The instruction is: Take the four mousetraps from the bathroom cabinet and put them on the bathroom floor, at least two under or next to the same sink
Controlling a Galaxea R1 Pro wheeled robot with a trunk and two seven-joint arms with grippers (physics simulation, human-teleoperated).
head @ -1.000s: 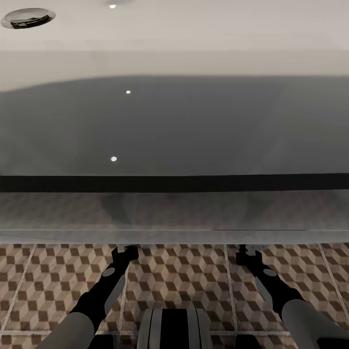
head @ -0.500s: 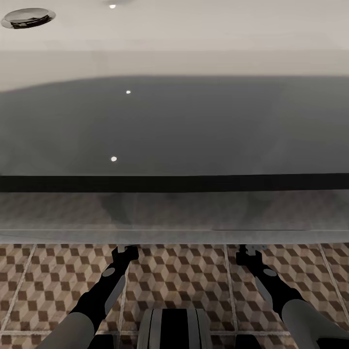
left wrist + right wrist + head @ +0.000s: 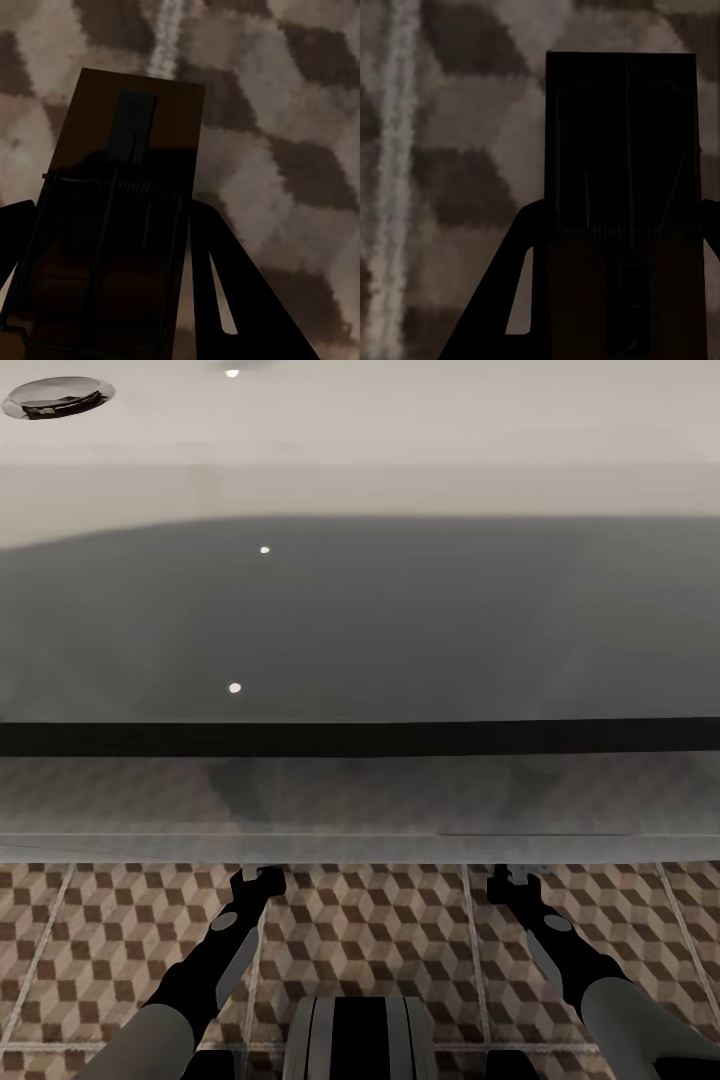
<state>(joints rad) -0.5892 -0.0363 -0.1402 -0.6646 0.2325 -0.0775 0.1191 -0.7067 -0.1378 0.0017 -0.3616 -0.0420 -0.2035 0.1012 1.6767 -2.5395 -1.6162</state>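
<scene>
In the head view, a broad white sink (image 3: 360, 610) with a glossy dark side spanned the whole width ahead, its near edge overhanging the floor (image 3: 380, 940) at the arms' tips. A chrome drain (image 3: 58, 395) sat at its far left corner. Open cube-patterned tile ran from that edge back to the robot's base, with room between the two arms. The left gripper (image 3: 258, 880) and right gripper (image 3: 512, 878) both reached beneath the sink's near edge, well apart; their jaws could not be told from here.

In the left wrist view, the left jaws pinched a mousetrap (image 3: 124, 202), a tan board in shadow with a black spring and wire bar, held over the tile near a pale grout line.

In the right wrist view, the right jaws clamped a second trap (image 3: 621, 172), very dark, its wire frame faint, also above the tile.
</scene>
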